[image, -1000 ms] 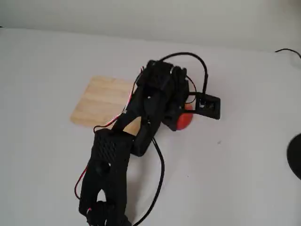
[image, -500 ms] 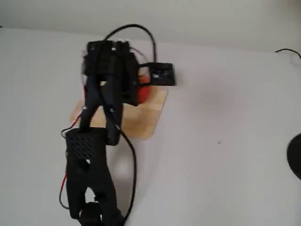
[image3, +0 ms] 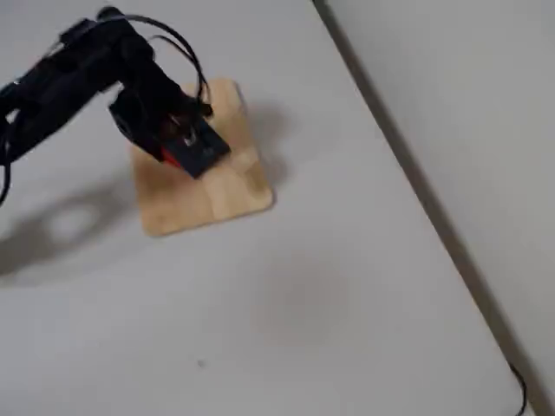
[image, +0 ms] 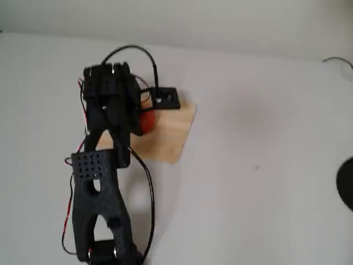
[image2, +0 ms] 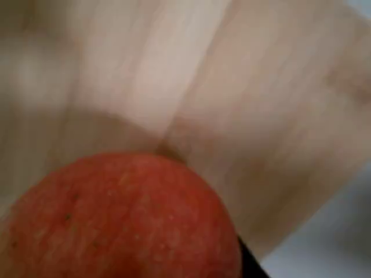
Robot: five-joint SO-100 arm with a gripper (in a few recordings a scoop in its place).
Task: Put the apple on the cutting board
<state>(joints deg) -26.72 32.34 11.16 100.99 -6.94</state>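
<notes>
The red apple [image: 148, 122] is held in my black gripper [image: 138, 113], which is shut on it over the cutting board [image: 168, 141]. In the wrist view the apple [image2: 116, 220] fills the lower left, with the board's pale plank strips [image2: 261, 116] close beneath it and a soft shadow under the fruit. I cannot tell whether the apple touches the wood. In another fixed view my gripper [image3: 173, 143] hangs over the board [image3: 221, 195], and only a red sliver of the apple [image3: 170, 157] shows below the camera mount. The arm hides the board's left part.
The board lies on a white table [image: 265, 165]. A dark round object [image: 347, 187] sits at the right edge and a thin black cable [image: 337, 59] at the far right. A wall [image3: 451, 104] runs along the table's far side.
My arm has swung to the left with the apple in the gripper, from the bare table right of the board to above the board.
</notes>
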